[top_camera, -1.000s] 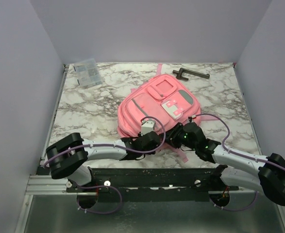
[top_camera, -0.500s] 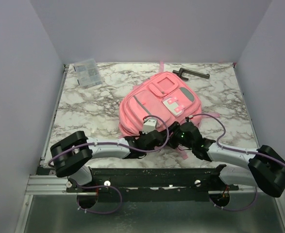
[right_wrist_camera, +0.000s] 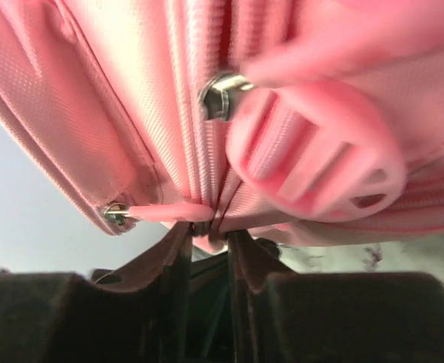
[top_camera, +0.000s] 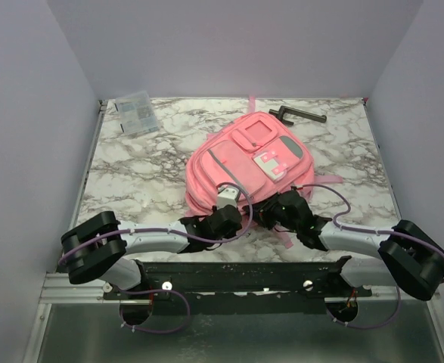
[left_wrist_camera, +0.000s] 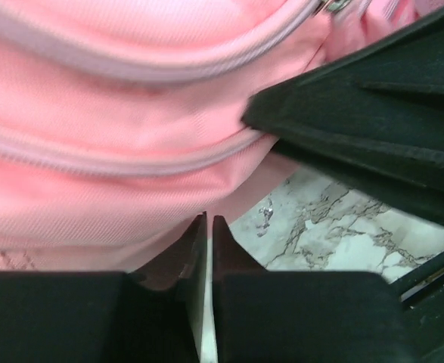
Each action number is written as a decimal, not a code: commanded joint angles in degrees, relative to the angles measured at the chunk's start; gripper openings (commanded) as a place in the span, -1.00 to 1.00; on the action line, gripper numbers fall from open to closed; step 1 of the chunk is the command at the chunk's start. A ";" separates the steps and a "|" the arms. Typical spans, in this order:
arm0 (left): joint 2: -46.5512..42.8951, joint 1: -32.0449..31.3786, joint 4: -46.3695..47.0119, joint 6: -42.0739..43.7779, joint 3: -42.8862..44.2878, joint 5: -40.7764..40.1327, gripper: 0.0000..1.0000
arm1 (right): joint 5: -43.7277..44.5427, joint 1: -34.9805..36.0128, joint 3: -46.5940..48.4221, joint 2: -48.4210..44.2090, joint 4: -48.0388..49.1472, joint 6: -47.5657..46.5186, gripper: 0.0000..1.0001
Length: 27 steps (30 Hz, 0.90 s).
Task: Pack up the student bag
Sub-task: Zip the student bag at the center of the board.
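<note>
Pink soft fabric student bag lies front-up on the white marble table. The left gripper is empty and the right gripper pinches its near edge (beside a zip pull). Over the last second they have turned it slightly, so this is probably still opening rather than packing.

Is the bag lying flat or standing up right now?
Lying flat: the student bag rests on the marble table, with its front pockets and white patch facing up.

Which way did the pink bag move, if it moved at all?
Yes. The student bag slid slightly farther back, toward the black handle.
</note>
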 commanded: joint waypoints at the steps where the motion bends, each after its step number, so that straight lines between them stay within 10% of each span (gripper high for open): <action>1: -5.92 0.24 1.52 -1.15 -3.39 -0.84 -0.63 | 6.49 -0.02 2.89 -4.82 -3.29 4.11 -0.83; 4: -8.67 0.92 1.76 -0.89 -4.13 -1.11 -0.25 | 7.66 -0.03 3.87 -8.31 -7.29 6.86 -0.99; 11: -9.01 1.39 3.52 -1.43 -2.64 -1.05 -0.02 | 5.65 -0.02 0.82 -11.67 -2.45 15.44 -0.99; 27: 0.04 1.38 -1.89 -0.71 4.17 -10.51 -0.18 | 6.97 -0.07 3.55 -15.56 -8.90 16.40 -0.99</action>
